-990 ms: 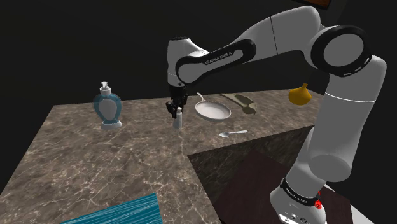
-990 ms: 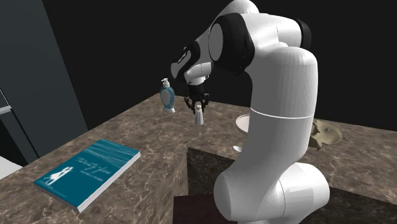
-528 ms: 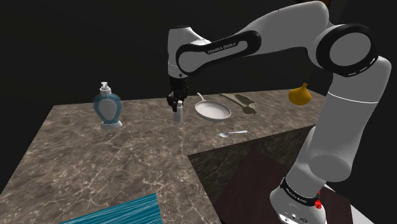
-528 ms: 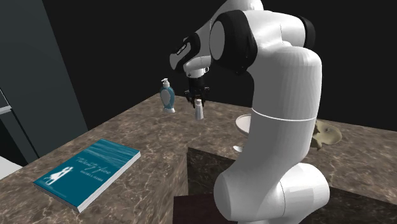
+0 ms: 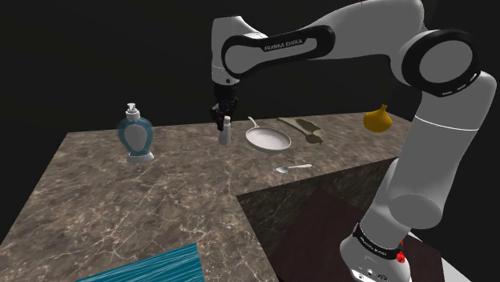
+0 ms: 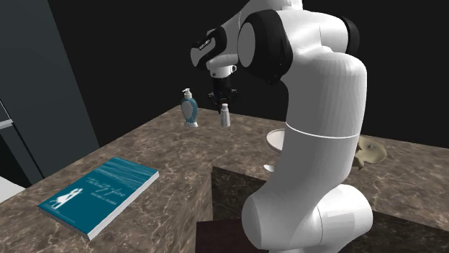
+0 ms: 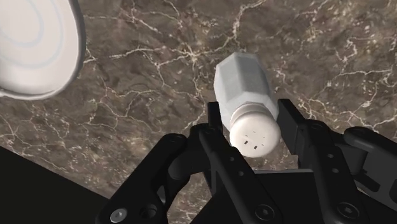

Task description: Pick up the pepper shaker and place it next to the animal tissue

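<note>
The pepper shaker (image 5: 225,131) is a small white faceted bottle with a holed cap. It hangs a little above the brown marble counter (image 5: 160,192), clasped near its cap by my black gripper (image 5: 221,118). In the wrist view the fingers (image 7: 216,121) press both sides of the shaker (image 7: 247,95), and the gripper (image 7: 252,122) is shut on it. From the second exterior view the shaker (image 6: 224,115) hangs under the gripper (image 6: 222,103). A tan lumpy object (image 5: 304,128), perhaps the animal tissue, lies at the counter's back, right of the pan; it is also seen as the tan object (image 6: 369,152).
A white pan (image 5: 268,138) lies just right of the shaker, with a spoon (image 5: 293,168) nearer the front. A blue-white pump dispenser (image 5: 136,134) stands at the left. A teal book (image 6: 98,192) lies near the front edge. A yellow vase (image 5: 377,119) sits at the back right.
The gripper has risen with the shaker, lifting it off the counter. The arm's forearm has swung higher. Nothing else on the counter has moved.
</note>
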You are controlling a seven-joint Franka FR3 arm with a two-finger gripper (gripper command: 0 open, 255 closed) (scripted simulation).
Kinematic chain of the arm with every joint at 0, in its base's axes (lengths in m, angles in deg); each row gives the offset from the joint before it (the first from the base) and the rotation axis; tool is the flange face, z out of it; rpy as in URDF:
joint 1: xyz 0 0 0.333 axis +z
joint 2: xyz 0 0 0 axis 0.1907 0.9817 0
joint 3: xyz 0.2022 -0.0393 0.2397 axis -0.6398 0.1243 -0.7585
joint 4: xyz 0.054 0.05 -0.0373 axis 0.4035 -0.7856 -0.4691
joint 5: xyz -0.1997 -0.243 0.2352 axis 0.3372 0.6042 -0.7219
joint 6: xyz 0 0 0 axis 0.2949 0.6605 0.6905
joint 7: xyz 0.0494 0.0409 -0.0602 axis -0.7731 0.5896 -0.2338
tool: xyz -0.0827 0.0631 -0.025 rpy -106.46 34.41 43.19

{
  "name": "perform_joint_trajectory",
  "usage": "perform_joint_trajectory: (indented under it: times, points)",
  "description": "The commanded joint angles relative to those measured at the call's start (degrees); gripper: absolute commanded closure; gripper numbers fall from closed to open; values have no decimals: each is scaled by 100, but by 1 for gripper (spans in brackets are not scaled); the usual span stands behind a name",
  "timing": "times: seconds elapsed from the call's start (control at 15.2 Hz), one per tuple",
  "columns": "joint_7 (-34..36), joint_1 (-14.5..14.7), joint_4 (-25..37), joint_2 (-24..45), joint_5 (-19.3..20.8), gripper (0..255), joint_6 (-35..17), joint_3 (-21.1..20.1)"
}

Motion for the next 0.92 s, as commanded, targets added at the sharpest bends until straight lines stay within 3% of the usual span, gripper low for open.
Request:
perform_joint_trajectory:
  times: [0.0, 0.46, 0.86]
  points:
    - [-26, -3, 111, -42, -14, 255, 153, 1]
    - [-75, 2, 544, -75, -35, 255, 616, -5]
    - [-772, -359, -594, -1009, -184, 255, 329, 325]
